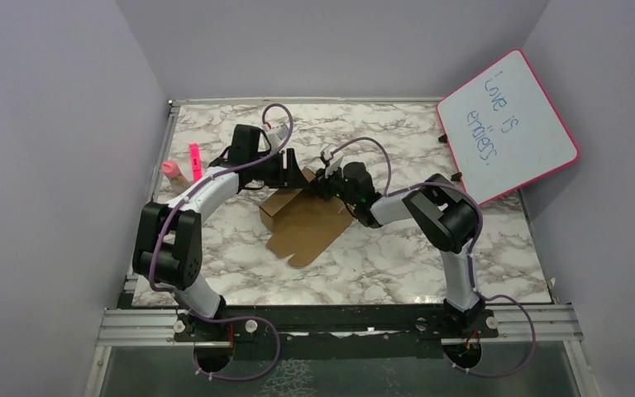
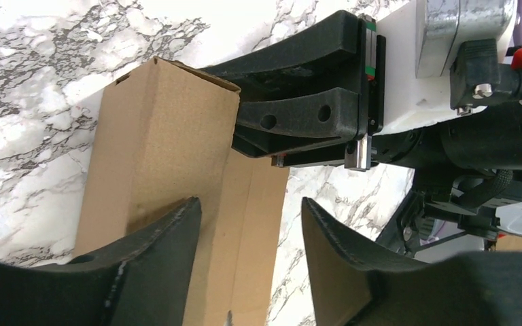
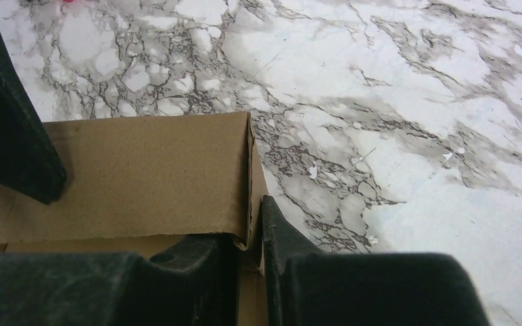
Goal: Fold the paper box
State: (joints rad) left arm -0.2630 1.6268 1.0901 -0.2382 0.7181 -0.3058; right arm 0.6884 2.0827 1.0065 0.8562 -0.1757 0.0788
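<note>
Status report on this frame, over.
Right claw pinching raised wall of the paper box. Left claw open over it. Box half-formed, one panel flat. Whiteboard well aside.

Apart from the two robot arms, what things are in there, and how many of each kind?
paper box: 1
whiteboard: 1
small pink items near the left edge: 2
Total: 4

Plain brown box (image 1: 304, 225) in the middle of the table (image 1: 397, 265), half folded: far end's walls raised, the rest flat.
</note>
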